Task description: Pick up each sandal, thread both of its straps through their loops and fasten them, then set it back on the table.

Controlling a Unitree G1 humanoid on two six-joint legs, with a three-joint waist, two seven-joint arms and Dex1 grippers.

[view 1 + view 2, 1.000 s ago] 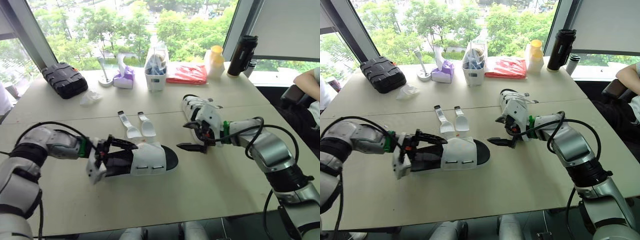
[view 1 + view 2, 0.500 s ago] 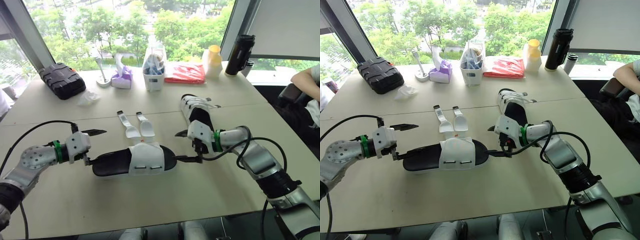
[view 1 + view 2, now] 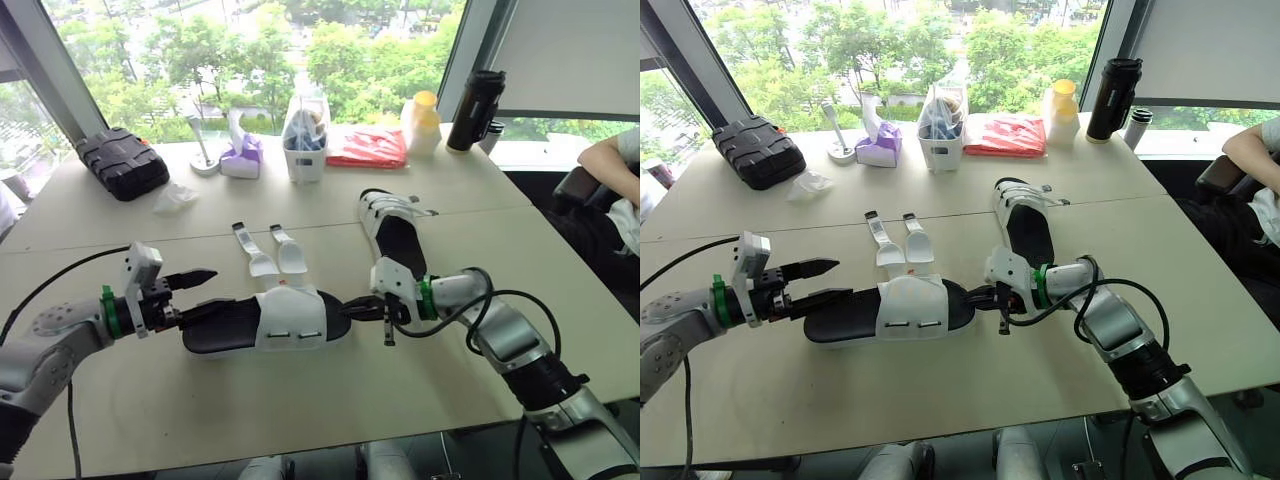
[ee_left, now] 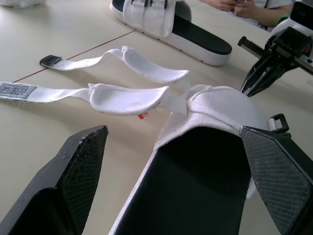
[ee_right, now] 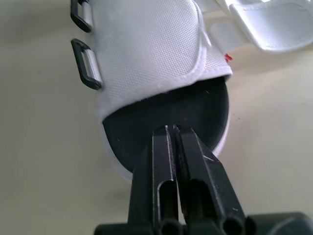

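Roughly halfway: one sandal left to do

Far sandal looks fastened. Near sandal lies on the table, both straps loose. My left gripper has its fingers spread either side of the heel; my right gripper has its fingers pressed together at the toe.

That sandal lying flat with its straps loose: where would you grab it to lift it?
Probably by the bare heel end of the near sandal, coming in level from the robot's left. The sole there is narrow and free of the white upper and the straps splayed toward the far side. The left gripper has its open fingers either side of that heel.
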